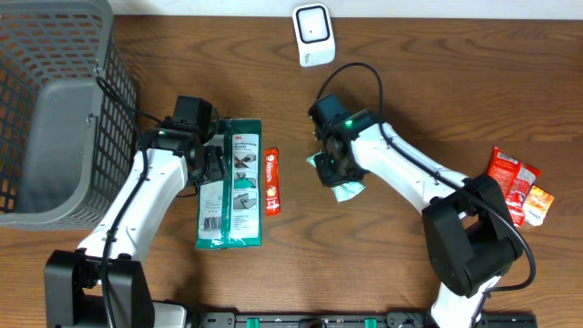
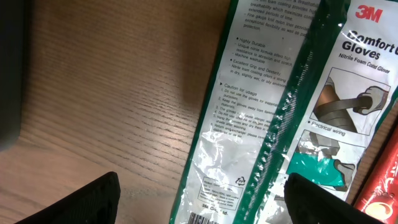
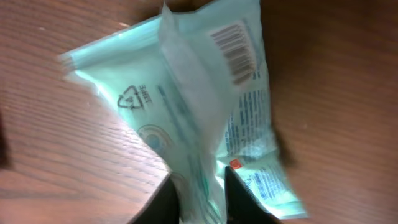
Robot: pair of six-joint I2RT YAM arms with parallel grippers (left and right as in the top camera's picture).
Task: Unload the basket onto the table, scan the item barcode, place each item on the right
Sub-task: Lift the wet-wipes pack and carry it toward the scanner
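Observation:
A pale green packet (image 3: 186, 93) lies crumpled on the table with its barcode (image 3: 235, 53) facing up. My right gripper (image 3: 202, 199) is slightly open around the packet's near fold, which fills the narrow gap between the fingers. From overhead, the right gripper (image 1: 330, 169) sits at table centre with the packet (image 1: 346, 189) poking out below it. The white scanner (image 1: 312, 35) stands at the far edge. My left gripper (image 2: 202, 199) hangs open over a green 3M gloves pack (image 2: 267, 112), holding nothing. It is near the middle of the pack's length. Overhead shows the left gripper (image 1: 211, 164) at the pack's (image 1: 230, 187) left edge.
A grey mesh basket (image 1: 55, 109) fills the far left corner. A red snack bar (image 1: 271, 182) lies right of the gloves pack. Red and orange packets (image 1: 515, 182) sit at the right edge of the wooden table.

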